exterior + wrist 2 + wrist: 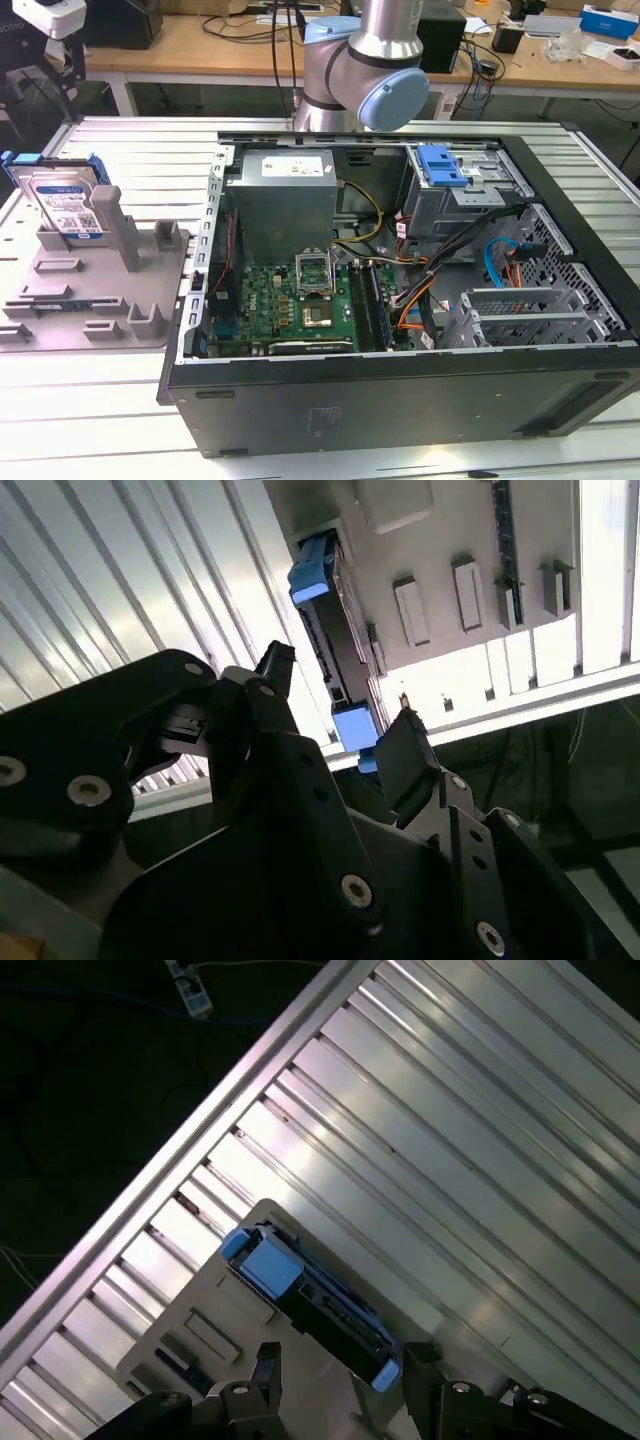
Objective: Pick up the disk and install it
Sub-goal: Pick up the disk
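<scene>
The disk (64,205), silver with a white-and-blue label and a blue carrier bracket, stands on edge in a slot of the grey fixture (100,290) at the exterior view's left. In both wrist views the disk (325,630) (310,1300) lies some way beyond my gripper (340,692) (342,1358), seen edge-on with blue bracket ends. The black fingers (272,665) stand apart with nothing between them, and the gripper is open. It touches nothing.
An open computer case (400,400) lies on the ribbed metal table (120,140), with a drive cage and blue latch (442,165) at its far right. The arm's joint (370,70) hangs behind the case. The table edge (200,1110) runs near the fixture.
</scene>
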`<control>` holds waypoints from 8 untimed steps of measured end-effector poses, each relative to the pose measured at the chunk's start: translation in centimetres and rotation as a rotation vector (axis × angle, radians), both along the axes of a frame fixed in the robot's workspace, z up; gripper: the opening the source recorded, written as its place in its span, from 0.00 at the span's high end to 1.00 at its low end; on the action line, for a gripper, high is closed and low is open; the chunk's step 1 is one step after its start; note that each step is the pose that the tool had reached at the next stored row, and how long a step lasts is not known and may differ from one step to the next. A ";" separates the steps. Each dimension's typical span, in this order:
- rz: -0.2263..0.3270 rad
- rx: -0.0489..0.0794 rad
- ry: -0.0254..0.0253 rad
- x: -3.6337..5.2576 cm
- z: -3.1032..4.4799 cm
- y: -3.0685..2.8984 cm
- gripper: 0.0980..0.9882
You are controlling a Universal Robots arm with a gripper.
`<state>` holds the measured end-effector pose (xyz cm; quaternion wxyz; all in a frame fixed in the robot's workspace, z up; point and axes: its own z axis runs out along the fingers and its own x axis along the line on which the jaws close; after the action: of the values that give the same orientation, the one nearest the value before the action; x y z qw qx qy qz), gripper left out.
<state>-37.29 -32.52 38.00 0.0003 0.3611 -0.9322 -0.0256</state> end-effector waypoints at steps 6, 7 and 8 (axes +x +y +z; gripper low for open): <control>0.159 0.000 0.0000 0.00 -0.02 0.00 0.44; 0.189 0.000 0.0000 0.00 -0.02 0.00 0.44; 0.225 0.000 0.0000 0.00 -0.03 0.00 0.44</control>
<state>-37.28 -32.52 37.97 0.0032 0.4633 -0.8858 -0.0254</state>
